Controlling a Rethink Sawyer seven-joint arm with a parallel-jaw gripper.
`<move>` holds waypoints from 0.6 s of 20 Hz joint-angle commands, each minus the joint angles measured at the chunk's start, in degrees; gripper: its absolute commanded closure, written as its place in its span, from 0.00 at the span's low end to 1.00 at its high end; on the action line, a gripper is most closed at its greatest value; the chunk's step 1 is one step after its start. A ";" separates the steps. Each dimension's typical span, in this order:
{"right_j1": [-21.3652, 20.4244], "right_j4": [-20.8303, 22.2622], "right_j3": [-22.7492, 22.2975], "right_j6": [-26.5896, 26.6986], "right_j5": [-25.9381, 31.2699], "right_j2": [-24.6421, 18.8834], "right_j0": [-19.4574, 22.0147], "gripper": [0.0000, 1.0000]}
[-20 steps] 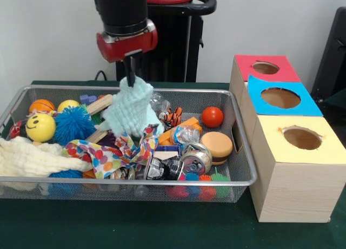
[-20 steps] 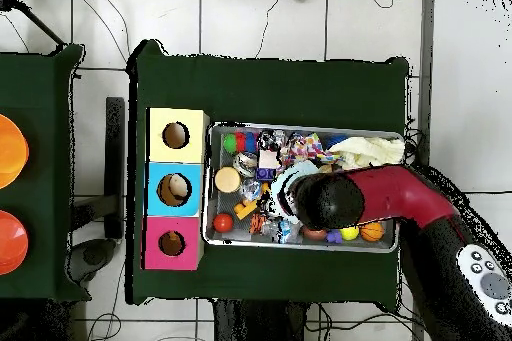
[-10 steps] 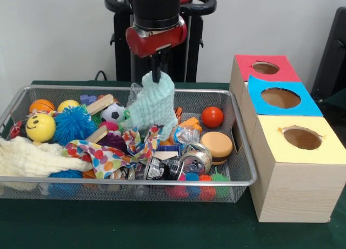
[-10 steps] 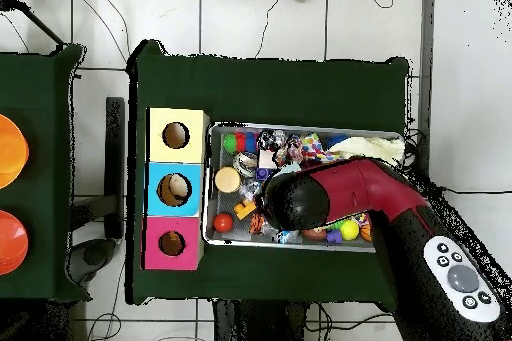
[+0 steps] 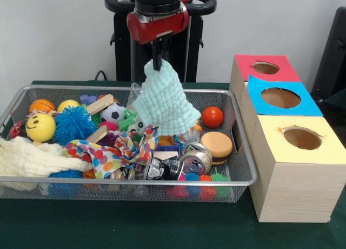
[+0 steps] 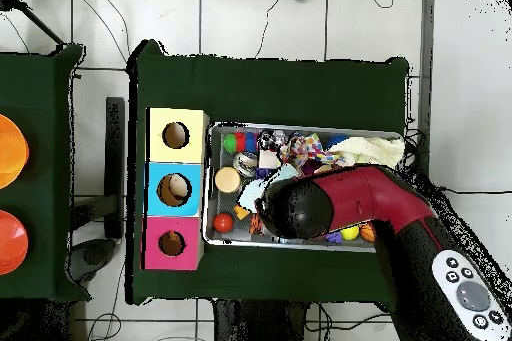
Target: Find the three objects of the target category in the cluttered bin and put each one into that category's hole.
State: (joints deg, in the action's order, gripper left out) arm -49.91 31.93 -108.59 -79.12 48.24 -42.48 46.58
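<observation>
My gripper (image 5: 157,58) hangs above the middle of the wire bin (image 5: 240,179), shut on the top corner of a mint-green knitted cloth (image 5: 163,100). The cloth dangles clear of most of the clutter, its lower edge just over the toys. In the overhead view the arm's red and black head (image 6: 300,207) hides the gripper; only an edge of the cloth (image 6: 284,171) peeks out. A cream cloth (image 5: 32,157) and a polka-dot cloth (image 5: 108,151) lie in the bin's front left. The red box (image 5: 266,68), blue box (image 5: 281,98) and yellow box (image 5: 303,138) stand to the right, each with a round hole.
The bin also holds a smiley ball (image 5: 40,127), a blue spiky ball (image 5: 74,124), a red ball (image 5: 212,117), a tan toy burger (image 5: 217,144) and several cans and small toys. Boxes stand close against the bin's right wall.
The gripper has carried the mint cloth to the right in the front view and a little higher. The cloth's lower part now flares out toward the red ball.
</observation>
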 commanded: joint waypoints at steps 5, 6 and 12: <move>-4.81 -3.60 -3.24 1.69 0.12 -1.44 1.45 1.00; -5.86 -4.34 -3.52 1.67 0.70 -1.60 1.34 1.00; -8.59 -7.07 -3.56 0.21 2.25 -1.21 -0.72 1.00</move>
State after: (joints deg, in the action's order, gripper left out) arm -54.91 27.55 -109.29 -79.12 48.25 -42.49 46.80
